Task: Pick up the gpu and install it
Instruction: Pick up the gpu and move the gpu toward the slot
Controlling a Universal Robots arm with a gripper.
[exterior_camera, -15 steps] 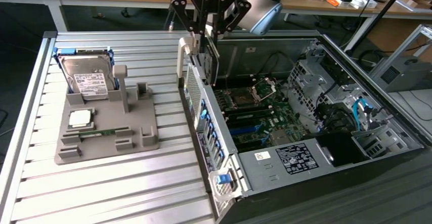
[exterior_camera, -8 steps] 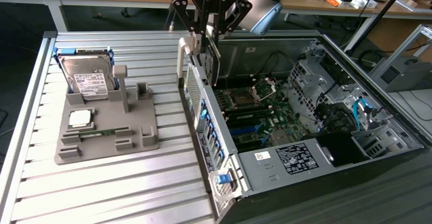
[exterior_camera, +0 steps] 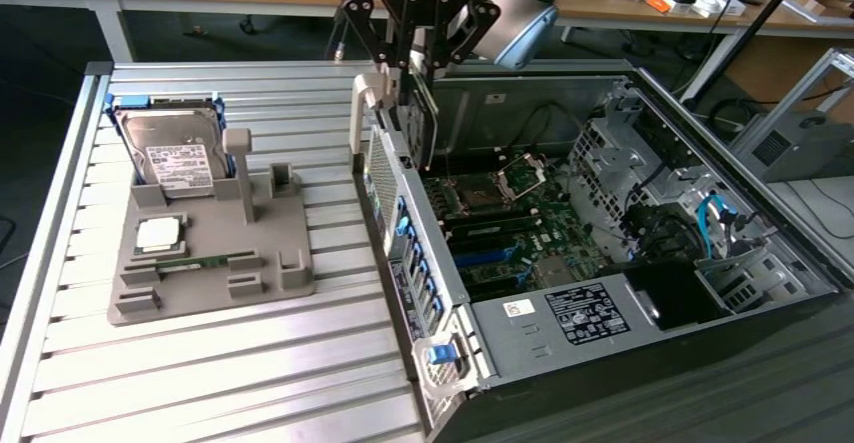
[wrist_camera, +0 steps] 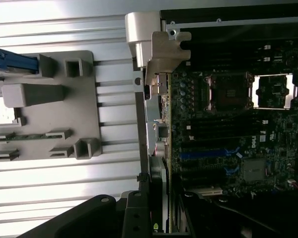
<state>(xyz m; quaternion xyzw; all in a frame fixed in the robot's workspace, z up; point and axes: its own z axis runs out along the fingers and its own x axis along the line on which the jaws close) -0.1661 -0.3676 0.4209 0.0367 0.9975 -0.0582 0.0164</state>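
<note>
Gripper (exterior_camera: 415, 63) jaws pinch the gpu (exterior_camera: 422, 123) upright above the computer case (exterior_camera: 407, 253) rear wall, silver bracket (wrist_camera: 161, 54) outermost; best kept vertical, card edge square over the motherboard (wrist_camera: 228, 129) slot, bracket clearing that wall.

You see the gripper (exterior_camera: 414, 65) clamped on the gpu (exterior_camera: 424, 123), which hangs edge-on just above the rear wall of the open computer case (exterior_camera: 641, 383). On the exterior view's left, the grey fixture (exterior_camera: 200, 293) carries the hard drive (exterior_camera: 180, 163).
</note>
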